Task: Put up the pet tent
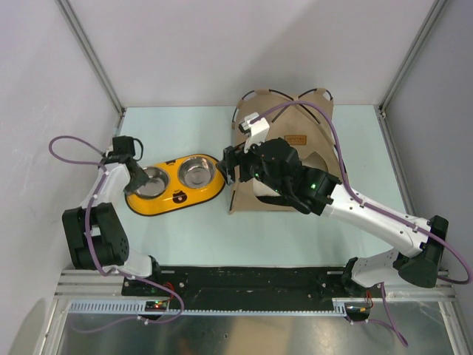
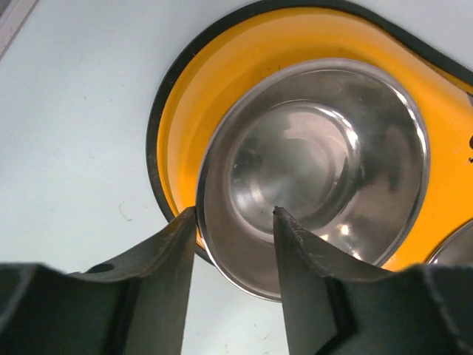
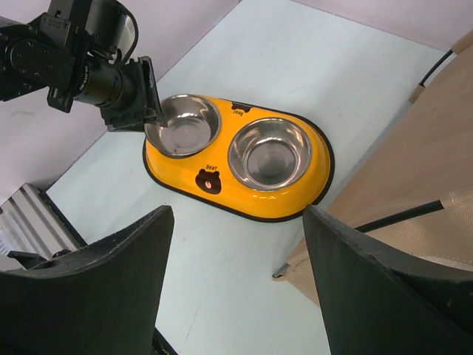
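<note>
The tan fabric pet tent (image 1: 292,122) with thin black poles sits at the back, right of centre; my right arm hides its front part. Its edge and one pole (image 3: 399,216) show in the right wrist view. My right gripper (image 1: 230,167) (image 3: 236,222) hangs open and empty over bare table between the tent and the yellow feeder (image 1: 177,195). My left gripper (image 2: 233,214) (image 1: 139,176) is open at the feeder's left steel bowl (image 2: 318,148). The bowl's rim passes between the fingers, one outside and one inside.
The yellow double-bowl feeder (image 3: 244,201) lies left of centre with a second steel bowl (image 3: 270,151) on its right side. Grey walls and metal posts (image 1: 92,55) bound the table. A black rail (image 1: 244,279) with the arm bases runs along the near edge.
</note>
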Available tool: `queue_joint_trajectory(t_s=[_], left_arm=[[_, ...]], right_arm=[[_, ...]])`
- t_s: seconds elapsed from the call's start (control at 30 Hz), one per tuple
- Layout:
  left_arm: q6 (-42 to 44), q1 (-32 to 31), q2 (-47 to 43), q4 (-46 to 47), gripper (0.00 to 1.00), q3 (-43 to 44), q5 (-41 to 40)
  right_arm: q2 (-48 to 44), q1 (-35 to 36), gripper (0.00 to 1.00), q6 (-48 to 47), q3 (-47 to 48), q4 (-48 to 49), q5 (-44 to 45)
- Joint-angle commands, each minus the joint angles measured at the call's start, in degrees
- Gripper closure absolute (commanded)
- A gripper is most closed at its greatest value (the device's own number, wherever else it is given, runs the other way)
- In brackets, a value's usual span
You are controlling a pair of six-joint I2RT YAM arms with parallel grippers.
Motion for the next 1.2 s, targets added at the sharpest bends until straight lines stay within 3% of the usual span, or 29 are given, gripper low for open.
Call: queue_joint_trajectory(t_s=[0.0, 0.13, 0.23, 0.33, 0.5, 0.7, 0.8, 0.87, 1.0, 1.17], left_arm=[[0.87, 0.33, 0.2, 1.31, 0.48, -0.43, 0.82], [1.19, 0.33, -0.12, 0.93, 0.35, -0.53, 0.73], [1.28, 0.35, -0.62, 0.63, 0.15, -0.44, 0.88], [1.28, 0.35, -1.54, 0.27, 0.03, -0.3, 1.35], [1.77, 0.31, -6.77, -0.82, 0.01, -1.12, 2.78], [4.33, 0.13, -19.13, -1.05, 0.0, -4.05, 15.62], [5.62, -0.3, -25.21, -1.89, 0.0, -5.72, 25.64], [4.88, -0.98, -29.8, -2.37, 0.0, -7.21, 31.24], [1.78, -6.04, -37.22, -2.61, 0.0, -9.26, 36.57], [-4.36, -15.17, -46.22, -2.65, 0.0, -9.01, 35.47]], right_arm=[[-0.02, -0.26, 0.24, 0.36, 0.08, 3.38, 0.18], [-0.27, -0.41, 0.24, 0.83, 0.3, 3.59, -0.47], [-0.7, -0.61, 0.24, 1.33, 0.82, 2.91, -1.06], [-1.07, -0.65, 0.24, 1.79, 0.87, 1.98, -0.68], [-2.96, -0.51, 0.24, 2.7, 0.92, -0.93, 1.5], [-6.71, -0.53, 0.21, 5.23, 2.7, -11.33, 6.89], [-8.28, -0.99, 0.06, 8.53, 4.78, -19.92, 10.65], [-9.91, -1.59, 0.02, 10.94, 5.34, -25.32, 12.34], [-15.23, -2.18, 0.01, 16.83, 4.89, -35.44, 17.14], [-23.45, -4.43, 0.01, 23.12, 4.41, -47.31, 20.33]])
